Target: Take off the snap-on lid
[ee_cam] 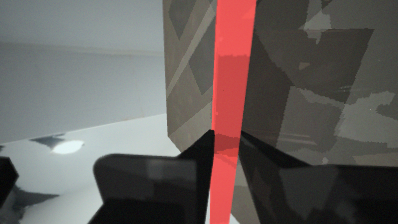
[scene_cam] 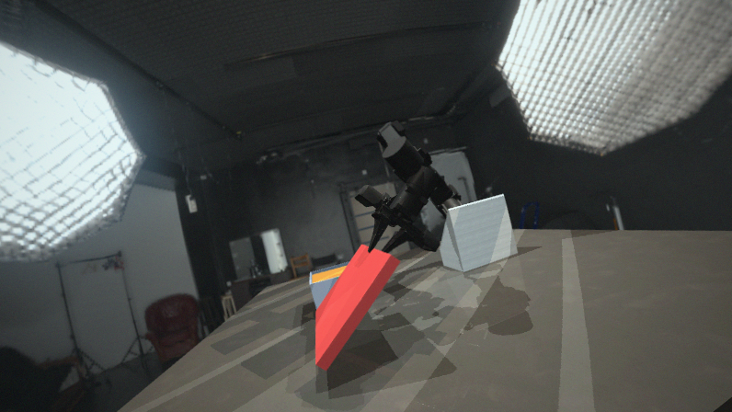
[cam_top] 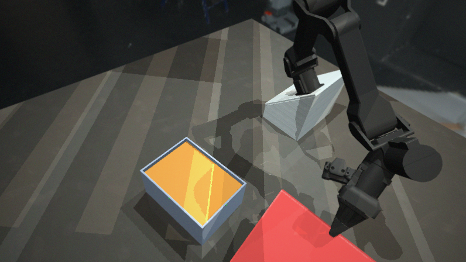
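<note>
Nearest, the red lid (scene_cam: 353,299) hangs tilted steeply above the surface (scene_cam: 640,327), pinched at its upper edge by the gripper (scene_cam: 384,245), while farther back the open box (cam_top: 194,188) sits apart with its orange inside showing.

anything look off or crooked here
The red lid is well askew: the tool pinches one edge, so it hangs steeply tilted with its low corner near the table, not flat. The storage box stands open and level.
</note>
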`<move>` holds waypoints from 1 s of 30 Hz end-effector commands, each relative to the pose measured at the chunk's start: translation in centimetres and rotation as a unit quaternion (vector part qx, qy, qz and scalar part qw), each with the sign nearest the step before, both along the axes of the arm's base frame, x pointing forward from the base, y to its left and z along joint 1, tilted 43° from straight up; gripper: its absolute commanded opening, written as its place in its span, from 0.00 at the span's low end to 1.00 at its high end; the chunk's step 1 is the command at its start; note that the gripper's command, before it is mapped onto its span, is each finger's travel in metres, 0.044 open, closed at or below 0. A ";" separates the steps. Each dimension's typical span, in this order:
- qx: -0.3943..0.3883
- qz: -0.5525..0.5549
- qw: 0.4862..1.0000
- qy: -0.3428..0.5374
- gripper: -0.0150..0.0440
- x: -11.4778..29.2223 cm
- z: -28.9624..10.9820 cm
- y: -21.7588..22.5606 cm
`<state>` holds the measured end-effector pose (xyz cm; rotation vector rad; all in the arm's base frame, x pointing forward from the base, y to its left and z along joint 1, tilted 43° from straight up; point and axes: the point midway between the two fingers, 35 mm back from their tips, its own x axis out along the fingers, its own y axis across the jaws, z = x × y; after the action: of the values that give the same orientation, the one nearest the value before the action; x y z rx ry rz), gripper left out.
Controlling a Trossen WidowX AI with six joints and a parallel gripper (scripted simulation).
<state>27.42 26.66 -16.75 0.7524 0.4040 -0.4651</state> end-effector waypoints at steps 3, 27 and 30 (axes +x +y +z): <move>-0.003 0.002 1.000 0.002 0.25 0.0 -0.6 -0.4; -0.004 0.002 1.000 0.002 0.25 0.2 -2.0 -1.7; -0.004 0.002 1.000 0.002 0.25 0.2 -2.2 -1.9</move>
<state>27.73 25.04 -18.54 0.7514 0.4029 -0.4652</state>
